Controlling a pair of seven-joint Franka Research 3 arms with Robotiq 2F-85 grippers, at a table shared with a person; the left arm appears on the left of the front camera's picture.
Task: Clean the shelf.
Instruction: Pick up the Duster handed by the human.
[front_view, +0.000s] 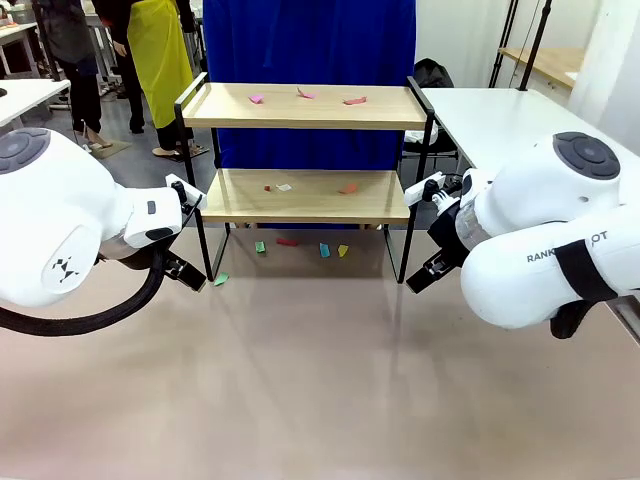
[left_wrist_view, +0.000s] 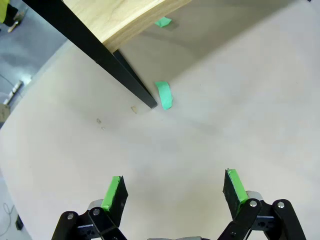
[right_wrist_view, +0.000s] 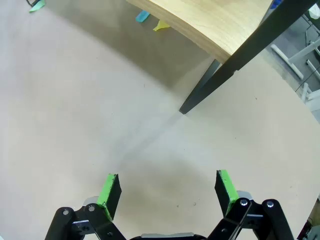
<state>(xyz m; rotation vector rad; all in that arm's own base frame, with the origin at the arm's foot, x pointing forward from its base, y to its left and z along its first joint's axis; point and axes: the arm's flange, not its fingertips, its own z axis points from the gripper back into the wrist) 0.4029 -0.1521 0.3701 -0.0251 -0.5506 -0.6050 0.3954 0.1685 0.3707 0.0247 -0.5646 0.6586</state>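
while paper scraps litter both of its boards, the shelf (front_view: 390, 112) stands at the far middle of the beige tabletop (front_view: 320, 380). we see the two arms posted at its front legs, the left hand (left_wrist_view: 175, 185) and the right hand (right_wrist_view: 169, 182) each with fingers spread wide and nothing between the green pads. we judge the cleaning to be at its very start: pink scraps (front_view: 256, 99) lie on the upper board, a white scrap (front_view: 284, 187) and reddish ones on the lower, and none looks gathered. more bits lie on the tabletop under the shelf, among them a blue scrap (front_view: 324, 250) and a yellow scrap (front_view: 343, 250). a green scrap (left_wrist_view: 164, 95) sits just beside the foot of the front leg nearest the left hand. the next move, as we read it, calls for one hand to rise to a board, clear the raised side rail, and pinch or sweep paper that lies flat and offers little edge. the tabletop is smooth and slightly glossy. behind the shelf hangs a blue curtain (front_view: 310, 40); a white table (front_view: 500, 115) stands to the right, and a person in a yellow garment (front_view: 160, 50) stands far off at the left.
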